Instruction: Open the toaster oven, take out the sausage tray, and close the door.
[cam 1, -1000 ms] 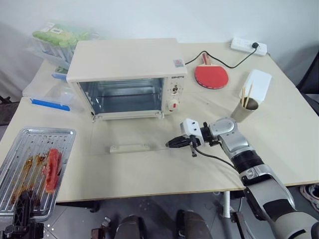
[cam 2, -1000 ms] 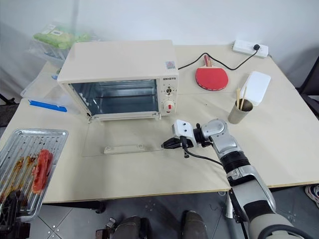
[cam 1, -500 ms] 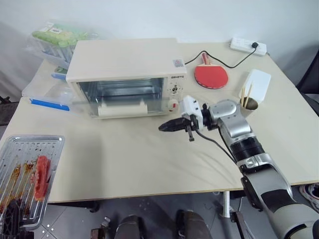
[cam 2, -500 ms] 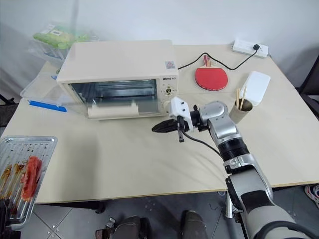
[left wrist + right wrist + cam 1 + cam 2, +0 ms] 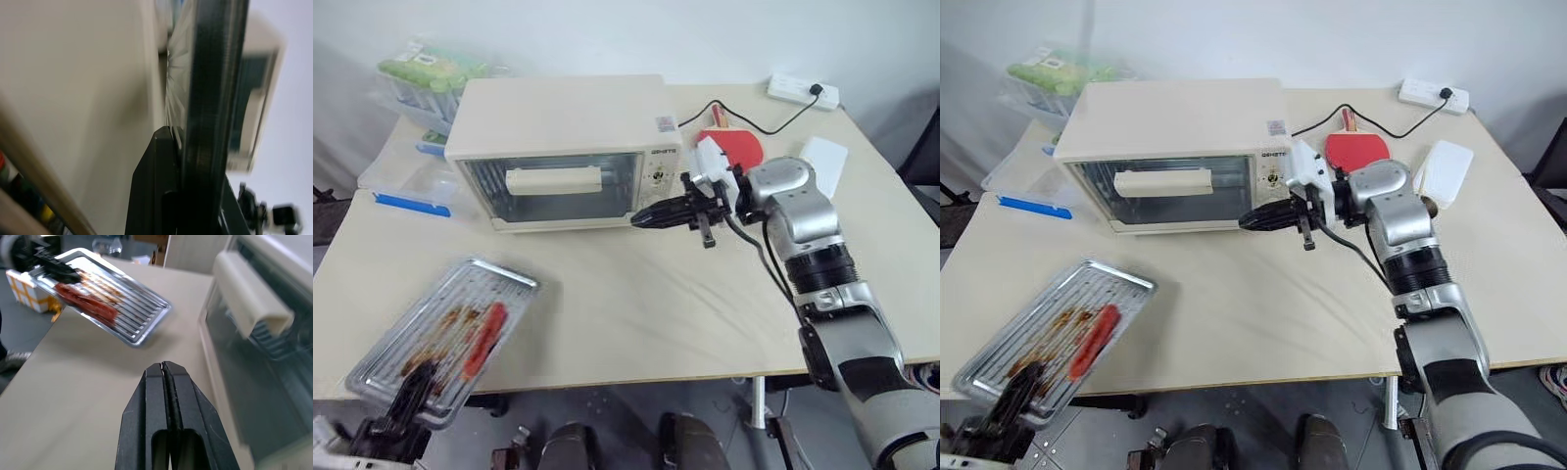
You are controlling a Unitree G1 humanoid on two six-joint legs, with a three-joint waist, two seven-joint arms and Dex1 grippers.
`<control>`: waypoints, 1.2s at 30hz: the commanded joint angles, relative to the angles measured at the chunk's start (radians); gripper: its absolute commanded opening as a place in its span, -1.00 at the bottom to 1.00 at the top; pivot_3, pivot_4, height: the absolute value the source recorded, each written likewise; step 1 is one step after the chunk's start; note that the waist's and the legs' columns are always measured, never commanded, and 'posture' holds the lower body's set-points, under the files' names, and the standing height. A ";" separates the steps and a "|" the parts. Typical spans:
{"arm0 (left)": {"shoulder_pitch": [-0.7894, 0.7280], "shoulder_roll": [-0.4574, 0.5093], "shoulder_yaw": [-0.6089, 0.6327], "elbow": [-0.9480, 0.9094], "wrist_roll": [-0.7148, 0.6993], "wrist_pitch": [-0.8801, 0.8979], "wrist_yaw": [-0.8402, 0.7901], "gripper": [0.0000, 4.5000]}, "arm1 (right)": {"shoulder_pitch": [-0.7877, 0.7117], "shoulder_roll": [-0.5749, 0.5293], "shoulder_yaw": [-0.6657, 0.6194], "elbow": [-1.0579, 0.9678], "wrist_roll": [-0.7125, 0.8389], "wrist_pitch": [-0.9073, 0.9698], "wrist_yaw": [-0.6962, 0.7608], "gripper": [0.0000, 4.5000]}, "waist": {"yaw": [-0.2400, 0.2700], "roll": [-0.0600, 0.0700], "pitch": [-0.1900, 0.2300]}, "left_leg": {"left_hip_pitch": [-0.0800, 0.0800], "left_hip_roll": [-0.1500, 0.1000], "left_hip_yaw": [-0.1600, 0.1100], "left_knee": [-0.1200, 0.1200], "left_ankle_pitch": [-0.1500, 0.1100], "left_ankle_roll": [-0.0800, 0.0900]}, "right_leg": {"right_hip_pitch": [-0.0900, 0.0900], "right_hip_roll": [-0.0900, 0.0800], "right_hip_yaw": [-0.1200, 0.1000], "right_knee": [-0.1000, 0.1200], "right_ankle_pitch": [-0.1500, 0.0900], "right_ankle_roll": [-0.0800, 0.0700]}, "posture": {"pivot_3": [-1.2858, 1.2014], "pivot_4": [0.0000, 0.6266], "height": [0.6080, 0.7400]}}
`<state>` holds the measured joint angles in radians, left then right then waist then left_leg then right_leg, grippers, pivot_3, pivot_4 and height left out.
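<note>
Left eye view: toaster oven (image 5: 563,147) at my 11 o'clock, door (image 5: 558,186) up against the front. Right pincer (image 5: 651,215), fingers pressed together and empty, sits at the door's right edge, likely pushing it home. Left pincer (image 5: 411,397) at 7 o'clock clamps the sausage tray (image 5: 445,338), half over the counter (image 5: 636,313) edge, presumably to set down.

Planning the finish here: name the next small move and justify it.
Probably lower the sausage tray flat onto the table. The door already looks shut, the shut right gripper hovers beside it, and the left gripper, shut on the tray's near edge, holds it tilted at the table's edge.
</note>
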<state>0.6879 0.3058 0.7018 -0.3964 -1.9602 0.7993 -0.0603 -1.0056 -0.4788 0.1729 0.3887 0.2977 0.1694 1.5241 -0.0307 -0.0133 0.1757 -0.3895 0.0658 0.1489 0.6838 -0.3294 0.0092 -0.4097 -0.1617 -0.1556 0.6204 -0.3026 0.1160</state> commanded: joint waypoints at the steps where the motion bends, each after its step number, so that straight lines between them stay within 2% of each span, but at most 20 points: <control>1: -0.087 0.172 -0.024 0.098 -0.012 0.103 0.019 -1.00 | 0.033 -0.048 0.022 -0.089 0.015 0.024 0.076 -0.97 | 0.000 0.001 0.000 | 0.000 0.000 0.000 0.000 0.000 0.000 | -0.001 0.000 0.000 0.002 -0.001 -0.001 | 0.03 -0.52 1.00; 4: -0.294 0.370 -0.103 0.233 -0.012 0.208 0.013 -1.00 | 0.078 -0.089 0.021 -0.158 0.037 0.057 0.064 -0.97 | 0.007 0.002 0.001 | 0.000 0.001 -0.001 -0.001 0.002 -0.003 | -0.002 0.001 -0.001 0.005 -0.002 -0.003 | 0.03 -0.52 1.00; 6: -0.416 0.457 -0.175 0.313 -0.011 0.253 0.019 -1.00 | 0.095 -0.100 0.016 -0.182 0.044 0.070 0.041 -0.97 | 0.007 0.003 0.001 | 0.000 0.000 -0.001 -0.001 0.002 -0.003 | -0.002 0.001 0.000 0.006 -0.002 -0.003 | 0.03 -0.52 1.00; 9: -0.637 0.510 -0.310 0.432 0.027 0.308 0.021 -1.00 | 0.128 -0.115 0.011 -0.211 0.042 0.069 0.007 -0.97 | 0.004 0.003 0.001 | 0.001 0.000 0.000 -0.001 0.002 -0.003 | -0.002 0.001 0.000 0.005 -0.001 -0.002 | 0.03 -0.52 1.00; 12: -0.841 0.513 -0.423 0.552 0.106 0.388 -0.023 -1.00 | 0.154 -0.120 -0.001 -0.251 0.051 0.090 -0.028 -0.97 | 0.005 0.002 0.001 | 0.000 -0.001 0.001 -0.003 0.002 -0.004 | -0.002 0.001 0.000 0.005 -0.001 -0.002 | 0.03 -0.52 1.00; 16: -1.092 0.474 -0.565 0.709 0.303 0.493 -0.124 -1.00 | 0.200 -0.132 -0.026 -0.309 0.056 0.112 -0.075 -0.97 | 0.003 0.002 0.001 | 0.000 -0.001 0.007 -0.003 0.003 -0.005 | -0.002 0.003 -0.002 0.006 -0.001 -0.001 | 0.03 -0.52 1.00; 25: -1.318 0.418 -0.679 0.923 0.668 0.602 -0.394 -1.00 | 0.316 -0.192 -0.085 -0.453 0.077 0.173 -0.169 -0.97 | 0.007 0.002 0.001 | 0.000 0.000 0.008 -0.002 0.003 -0.005 | -0.002 0.004 0.000 0.005 -0.001 0.000 | 0.03 -0.52 1.00; 29: -1.342 0.381 -0.707 0.940 0.795 0.598 -0.466 -0.62 | 0.348 -0.206 -0.097 -0.495 0.082 0.191 -0.202 -1.00 | 0.013 0.002 0.001 | 0.001 0.000 0.008 -0.001 0.003 -0.006 | -0.001 0.004 0.001 0.005 -0.001 0.000 | 0.03 -0.52 1.00; 36: -1.350 0.362 -0.709 0.932 0.945 0.615 -0.559 0.28 | 0.361 -0.215 -0.097 -0.516 0.088 0.197 -0.226 -1.00 | 0.027 0.002 0.001 | 0.002 0.000 0.010 -0.001 0.003 -0.006 | -0.001 0.004 0.003 0.006 -0.001 0.000 | 0.03 -0.52 1.00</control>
<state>-0.6837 0.6696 0.0218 0.5217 -1.0905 1.3932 -0.6254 -0.6464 -0.6750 0.1056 -0.0875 0.3658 0.3719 1.3032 -0.0040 -0.0110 0.1764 -0.3872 0.0654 0.1587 0.6828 -0.3260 0.0034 -0.4104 -0.1581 -0.1529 0.6260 -0.3035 0.1156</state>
